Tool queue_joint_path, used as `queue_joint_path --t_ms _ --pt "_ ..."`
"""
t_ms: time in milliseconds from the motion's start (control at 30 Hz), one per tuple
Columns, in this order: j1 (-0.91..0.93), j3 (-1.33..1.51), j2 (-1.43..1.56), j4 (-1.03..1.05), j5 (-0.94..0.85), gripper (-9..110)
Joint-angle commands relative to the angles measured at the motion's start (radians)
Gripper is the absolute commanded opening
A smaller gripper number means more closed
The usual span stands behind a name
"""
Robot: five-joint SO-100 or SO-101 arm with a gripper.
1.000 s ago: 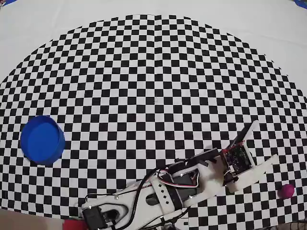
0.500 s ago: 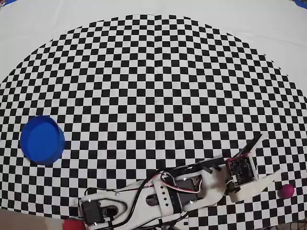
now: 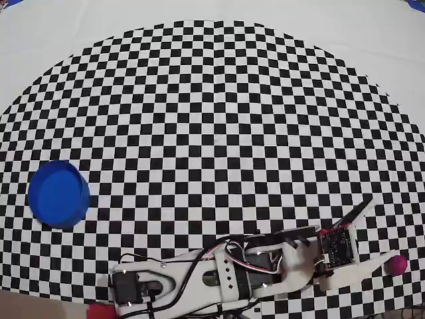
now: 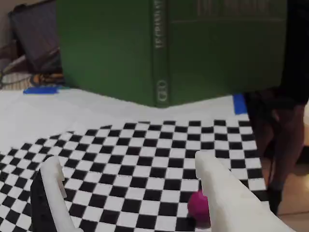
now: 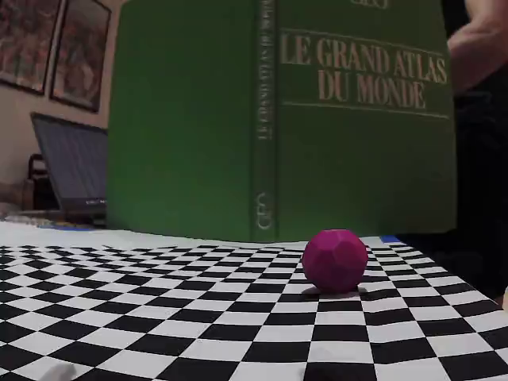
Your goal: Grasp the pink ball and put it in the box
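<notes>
1. My gripper (image 3: pixel 378 232) reaches toward the lower right of the checkered mat (image 3: pixel 212 100) in the overhead view, jaws spread wide with nothing between them.

2. The pink ball (image 3: pixel 398 264) lies on the mat near its right edge, at the tip of my white finger (image 3: pixel 362 267); whether the two are touching I cannot tell from above.

3. In the wrist view the ball (image 4: pixel 197 204) sits low and to the right, partly hidden behind the right finger (image 4: pixel 227 198), while the left finger (image 4: pixel 53 193) stands well apart. The ball is not yet centred in the gap.

4. The fixed view shows the ball (image 5: pixel 335 260) resting alone on the checks, its surface faceted and matte, in front of a large green atlas (image 5: pixel 278 119) standing upright.

5. My judgement: the ball looks small and light and will roll at the slightest nudge from a fingertip. The matte, faceted skin should grip well. I cannot say if it is hard or soft.

6. I would take it across its widest part, one finger on each side, closing level so it is not squeezed out upward or forward.

7. The box (image 3: pixel 58 194), a round blue container, waits far off at the left of the mat in the overhead view, empty as far as I can see.
</notes>
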Motion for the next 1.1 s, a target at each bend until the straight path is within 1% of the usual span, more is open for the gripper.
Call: queue_joint_path --t_ms 0,1067 --pt "0.029 0.006 0.0 -0.02 -0.009 33" --pt "0.083 0.006 -0.015 -0.028 -0.009 32"
